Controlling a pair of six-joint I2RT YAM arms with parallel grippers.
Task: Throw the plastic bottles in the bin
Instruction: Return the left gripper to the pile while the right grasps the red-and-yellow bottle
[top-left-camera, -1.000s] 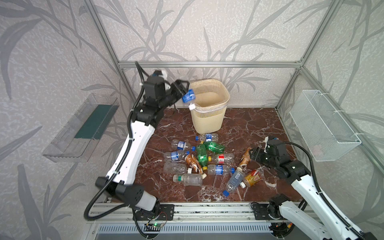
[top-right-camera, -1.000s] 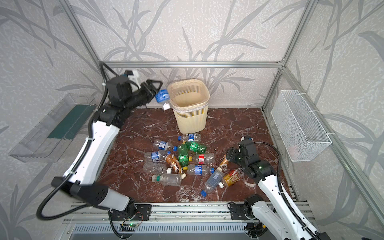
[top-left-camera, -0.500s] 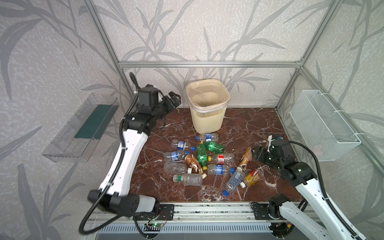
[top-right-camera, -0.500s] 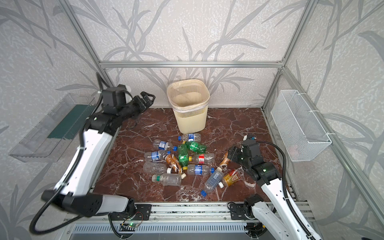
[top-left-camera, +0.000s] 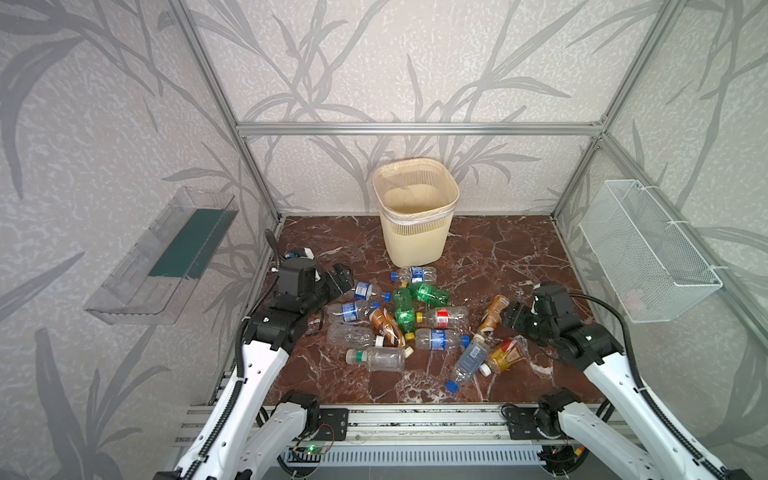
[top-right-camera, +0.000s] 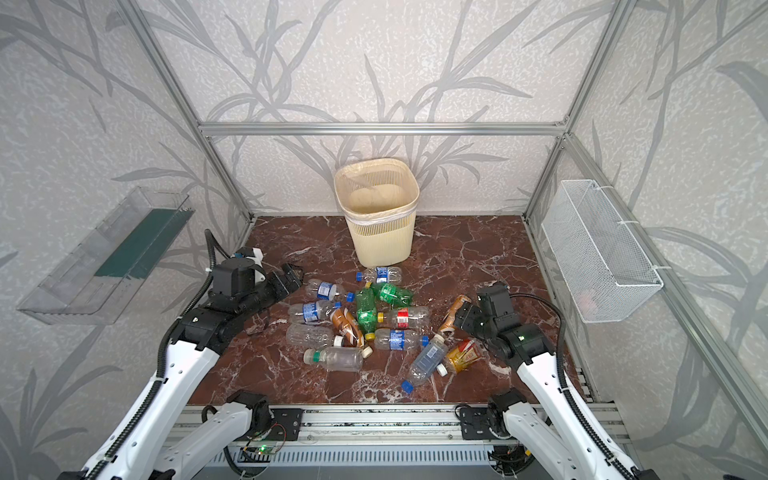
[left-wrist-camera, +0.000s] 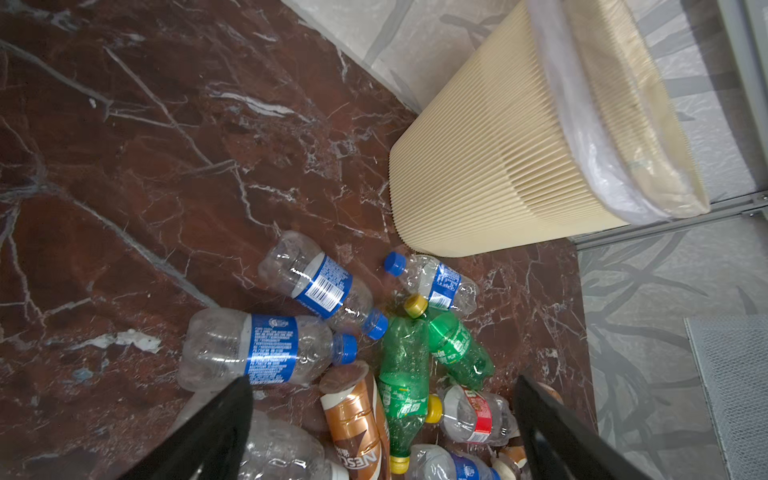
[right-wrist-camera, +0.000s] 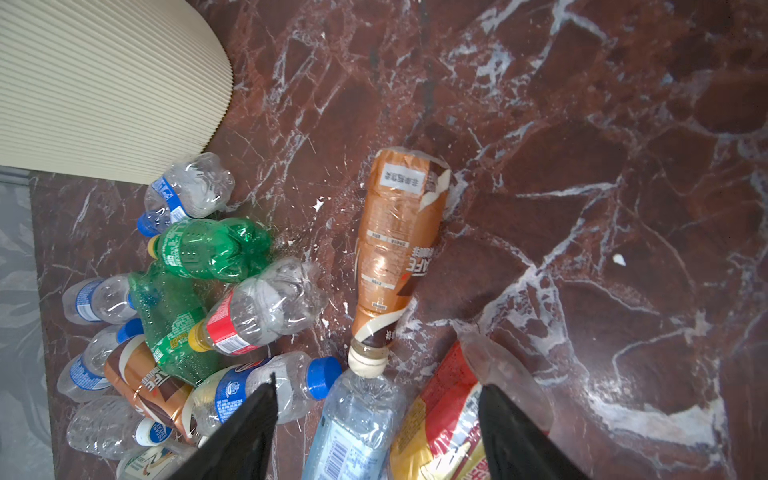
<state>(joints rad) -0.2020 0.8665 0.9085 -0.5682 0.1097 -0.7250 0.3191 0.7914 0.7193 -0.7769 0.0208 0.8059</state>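
Observation:
Several plastic bottles (top-left-camera: 399, 320) lie in a heap on the red marble floor, in front of the cream ribbed bin (top-left-camera: 415, 216) (top-right-camera: 380, 232) with its liner bag. My left gripper (top-left-camera: 340, 278) (left-wrist-camera: 382, 382) hangs open and empty at the heap's left edge, near two clear blue-labelled bottles (left-wrist-camera: 257, 349). At the heap's right side my right gripper (top-left-camera: 509, 318) (right-wrist-camera: 377, 384) is open. Its fingers hover well above a clear pale-labelled bottle (right-wrist-camera: 353, 428) and a yellow-and-red one (right-wrist-camera: 440, 432), gripping neither. A brown coffee bottle (right-wrist-camera: 399, 249) (top-left-camera: 492, 313) lies just beyond its tips.
A white wire mesh basket (top-left-camera: 648, 253) hangs on the right wall and a clear tray with a green base (top-left-camera: 166, 253) on the left wall. Aluminium frame posts stand at the corners. Bare floor lies to both sides of the bin.
My left arm has come down from the bin's rim towards the floor beside the heap. The blue-labelled bottle it held is gone from its jaws, now wide. The right jaws have spread a little.

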